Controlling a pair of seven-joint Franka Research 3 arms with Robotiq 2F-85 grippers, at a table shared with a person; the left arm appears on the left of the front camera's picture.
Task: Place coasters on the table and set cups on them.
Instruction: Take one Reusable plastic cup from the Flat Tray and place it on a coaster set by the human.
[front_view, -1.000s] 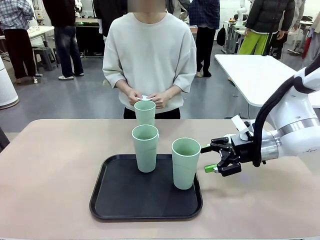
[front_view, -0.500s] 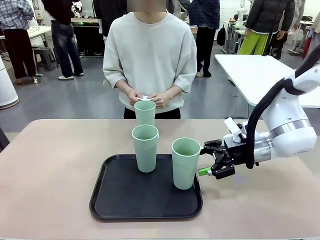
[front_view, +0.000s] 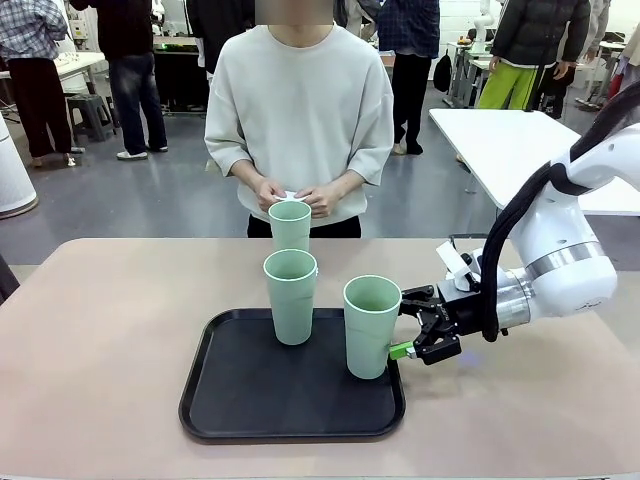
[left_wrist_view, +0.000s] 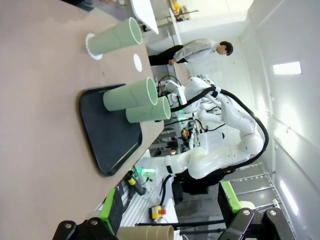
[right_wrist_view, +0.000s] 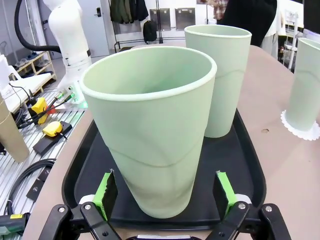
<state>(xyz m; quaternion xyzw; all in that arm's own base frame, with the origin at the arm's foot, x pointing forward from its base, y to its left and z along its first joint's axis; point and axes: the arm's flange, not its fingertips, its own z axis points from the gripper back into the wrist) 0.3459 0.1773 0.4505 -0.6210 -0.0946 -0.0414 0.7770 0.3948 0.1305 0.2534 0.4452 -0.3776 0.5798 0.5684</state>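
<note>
The beige worktop (front_view: 100, 320) is pictured with a black tray (front_view: 250, 405) at its middle. The right fingers (right_wrist_view: 106, 194) are spread wide on either side of the nearest cup (right_wrist_view: 150, 135), which stands on the tray between the two green pads; nothing is gripped yet. A second cup (right_wrist_view: 220, 80) is seen on the tray just beyond those fingers. A third cup (right_wrist_view: 305, 85) is set farther beyond them on a coaster (right_wrist_view: 300, 131) on the worktop. The left fingers (left_wrist_view: 107, 217) are held open and empty, well apart from all three cups. A bare coaster (left_wrist_view: 137, 62) is seen on the worktop near the third cup, just past the tray's far edge. A small white piece, too small to be identified, is held in the person's hands (front_view: 295, 195).

The step in hand is judged to be the taking of the nearest cup for that bare coaster. The cup is best centred between the pads before they are closed. The wall should be pinched gently, since thin plastic is likely to flex and the tapered side offers the pads no flat face. A straight lift is called for, so that the tray's rim and the second cup are cleared. The base should be lowered squarely onto the doily and not slid, as light paper is easily pushed aside.
</note>
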